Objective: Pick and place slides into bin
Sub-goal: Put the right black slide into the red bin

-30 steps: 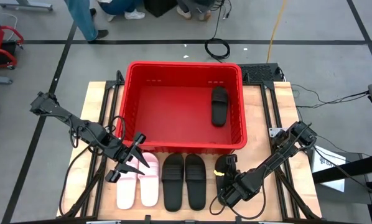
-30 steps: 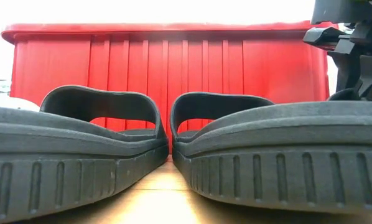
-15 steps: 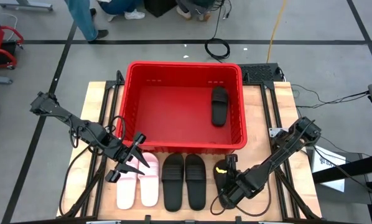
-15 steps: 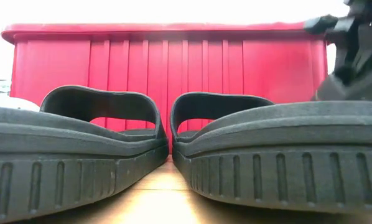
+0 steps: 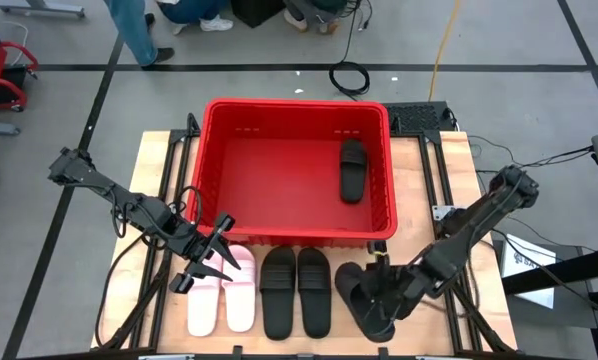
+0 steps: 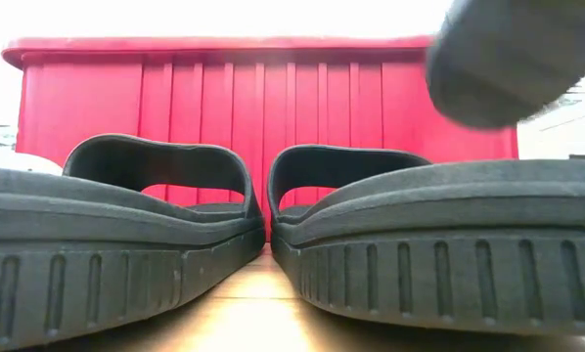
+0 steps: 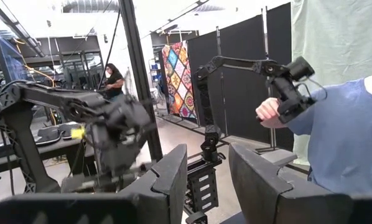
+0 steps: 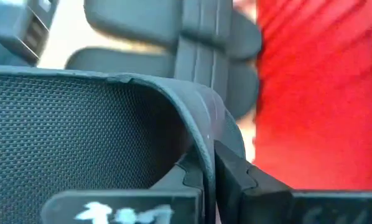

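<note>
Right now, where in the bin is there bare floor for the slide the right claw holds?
The bin floor is bare across its left and middle; only one black slide lies by the right wall. The table strip in front is crowded: pink pair, black pair, and the held slide in the right claw.

We see a wooden table on a dark frame. The red bin sits at its centre toward twelve o'clock. Along the six o'clock edge lie a pink pair of slides at seven and a black pair beside it.
</note>
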